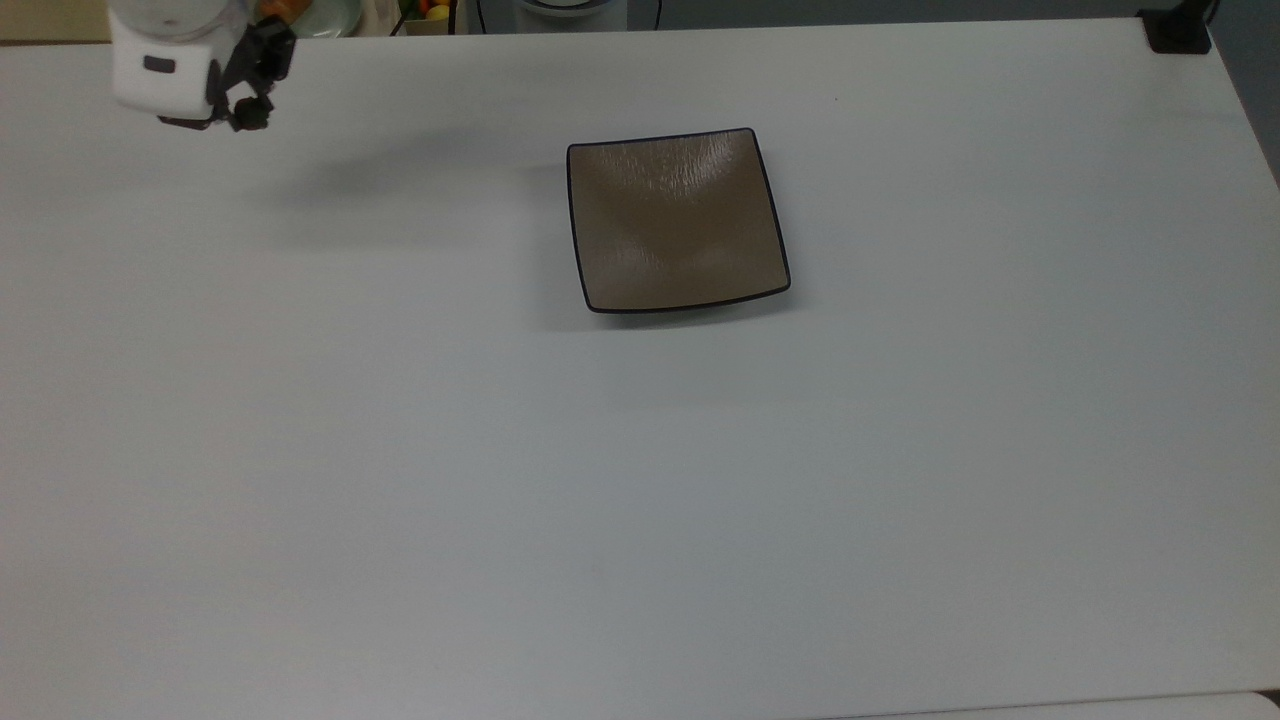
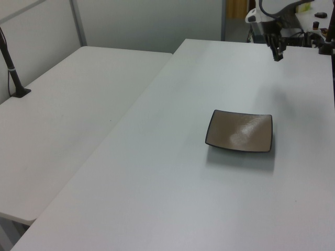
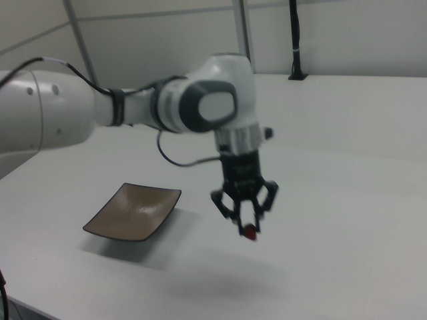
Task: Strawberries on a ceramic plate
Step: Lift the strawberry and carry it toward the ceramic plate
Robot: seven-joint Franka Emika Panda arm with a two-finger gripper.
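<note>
I see a glossy, square brown ceramic plate (image 1: 678, 222) with upturned corners, bare on the matte table (image 1: 640, 500). My gripper (image 3: 249, 229) pinches a tiny red strawberry (image 3: 249, 232), partly hidden.

One strawberry (image 3: 249, 231), one ceramic plate (image 1: 676, 222), one robot hand (image 3: 247, 225), two white tables (image 2: 172, 172).

The white robot arm's black two-finger gripper (image 3: 249, 229) hangs above the white table (image 3: 347, 227), pinching a tiny red strawberry (image 3: 249, 232). A square glossy brown ceramic plate (image 3: 134, 211) sits apart, nearer the right view's left edge.
</note>
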